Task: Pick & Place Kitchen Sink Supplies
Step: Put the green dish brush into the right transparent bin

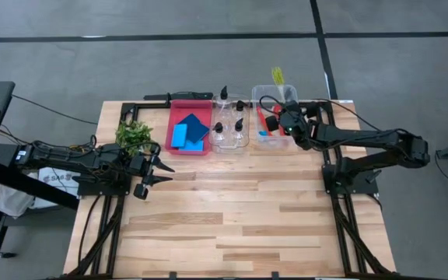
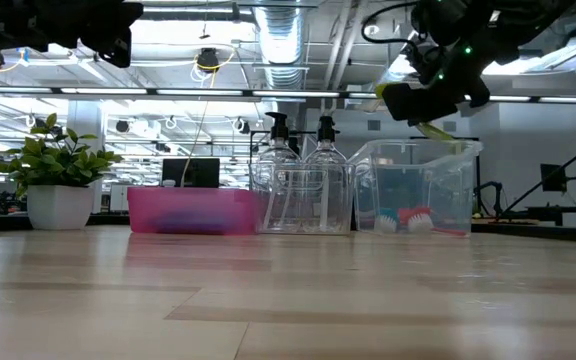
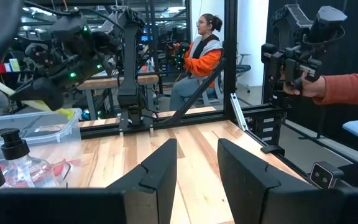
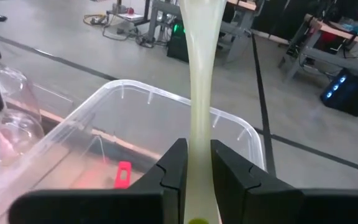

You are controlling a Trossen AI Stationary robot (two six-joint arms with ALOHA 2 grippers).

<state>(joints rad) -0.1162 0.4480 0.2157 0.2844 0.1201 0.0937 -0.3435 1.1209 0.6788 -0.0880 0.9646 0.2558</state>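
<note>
My right gripper (image 1: 286, 118) hovers over the clear bin (image 1: 257, 93) at the table's far right and is shut on the yellow-green brush (image 1: 277, 75). Inside that bin lie a red brush (image 1: 267, 120) and a blue brush (image 1: 264, 134). Several clear pump bottles (image 1: 232, 124) stand in the middle clear bin. A dark blue sponge (image 1: 195, 124) and a light blue sponge (image 1: 181, 136) lie flat in the red bin (image 1: 171, 124). My left gripper (image 1: 158, 167) waits open near the table's left edge, beside the plant. My right gripper pinches the yellow-green brush's pale handle (image 4: 197, 134) between its two fingers (image 4: 173, 165). The fingers lie along the handle, which runs out past the fingertips toward the table's far edge. The brush is lifted clear, above the clear bin (image 4: 166, 94).
A small leafy plant (image 1: 134, 136) in a white pot stands at the far left, close to my left gripper. The three bins line the far edge. People are in the room beyond the table (image 3: 204, 50), and a hand holds a device (image 3: 303, 68).
</note>
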